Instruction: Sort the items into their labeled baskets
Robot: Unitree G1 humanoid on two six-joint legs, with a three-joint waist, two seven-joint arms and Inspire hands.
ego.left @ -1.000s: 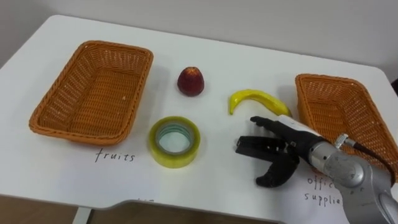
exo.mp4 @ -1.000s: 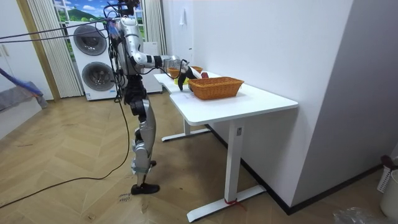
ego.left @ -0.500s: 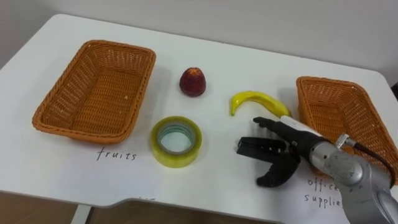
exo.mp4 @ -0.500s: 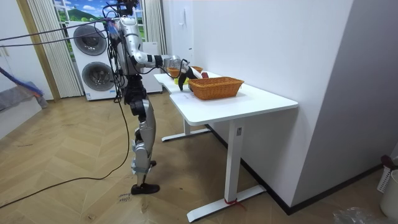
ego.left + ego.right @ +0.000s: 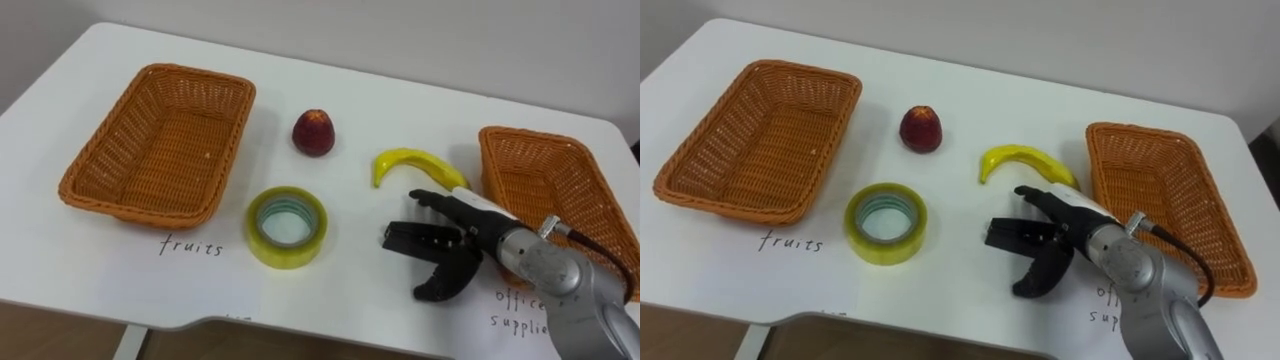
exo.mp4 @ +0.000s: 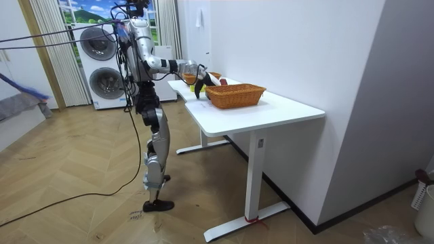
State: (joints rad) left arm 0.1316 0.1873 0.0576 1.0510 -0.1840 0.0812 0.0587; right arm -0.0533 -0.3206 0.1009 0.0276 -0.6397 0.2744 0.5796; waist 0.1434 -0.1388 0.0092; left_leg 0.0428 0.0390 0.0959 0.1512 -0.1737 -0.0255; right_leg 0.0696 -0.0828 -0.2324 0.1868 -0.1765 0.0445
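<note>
Wicker baskets are set at the two ends of the white bench [image 5: 350, 90]: the left basket [image 5: 130, 205] at nine o'clock of the scene and the right basket [image 5: 530, 133] at three o'clock. Nothing is lying in either. The right hand [image 5: 462, 238] is held low over the bench, spread wide, with the fingers pointed toward nine o'clock and the thumb dropped toward six; nothing is held in it. The tape [image 5: 285, 255] lies flat at nine o'clock of the hand, apart from it. The banana [image 5: 415, 162] lies just beyond the fingers at twelve o'clock, and the red fruit [image 5: 313, 133] farther off at eleven.

The step in hand is judged to be a reach for a first item. The tape seems likeliest, since the fingers are aimed at it, though the banana is nearer. For the tape, the hand is best brought over the roll from above. The fingers should be laid on the far wall and the thumb on the near wall or inside the hole, so that the smooth ring is not pushed away across the bench. Once gripped, it should be lifted clear of the wicker rim, carried to three o'clock and released well inside the right basket.

Counted: two baskets, one tape, one banana, one red fruit, one black stapler-like item.
</note>
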